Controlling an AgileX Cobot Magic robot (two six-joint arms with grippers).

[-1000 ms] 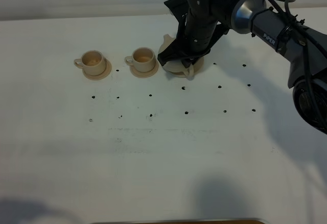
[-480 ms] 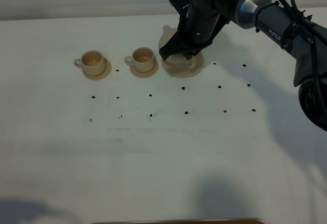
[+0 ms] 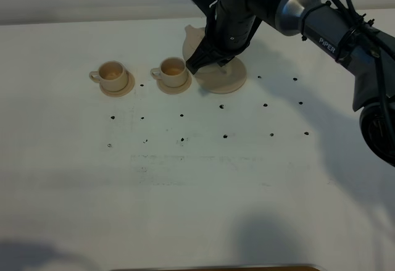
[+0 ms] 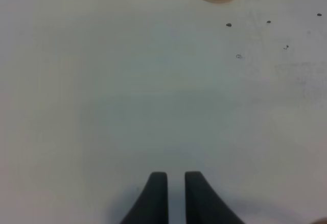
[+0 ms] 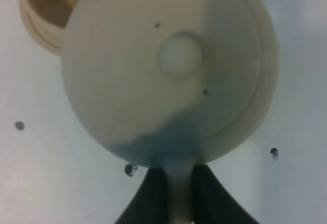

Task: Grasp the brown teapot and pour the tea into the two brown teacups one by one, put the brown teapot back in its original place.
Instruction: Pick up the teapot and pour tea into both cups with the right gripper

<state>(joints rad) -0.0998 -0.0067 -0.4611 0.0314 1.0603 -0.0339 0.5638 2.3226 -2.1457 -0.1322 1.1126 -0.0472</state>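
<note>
Right claw (image 5: 174,185) on brown teapot (image 5: 168,71) handle, seemingly; wrist view only.

Tan teapot (image 5: 127,81) aloft btwn big saucer (image 3: 227,79) & nearer cup (image 3: 171,68); other cup (image 3: 112,71) further left.

Up it comes: the brown teapot (image 3: 193,42) has left the wide saucer (image 3: 227,78), whose top now lies bare. My right claw (image 5: 173,191), clamped on the handle, has swung it leftward along the desk's far edge, and it now hangs just beside the nearer teacup (image 3: 173,68).
</note>
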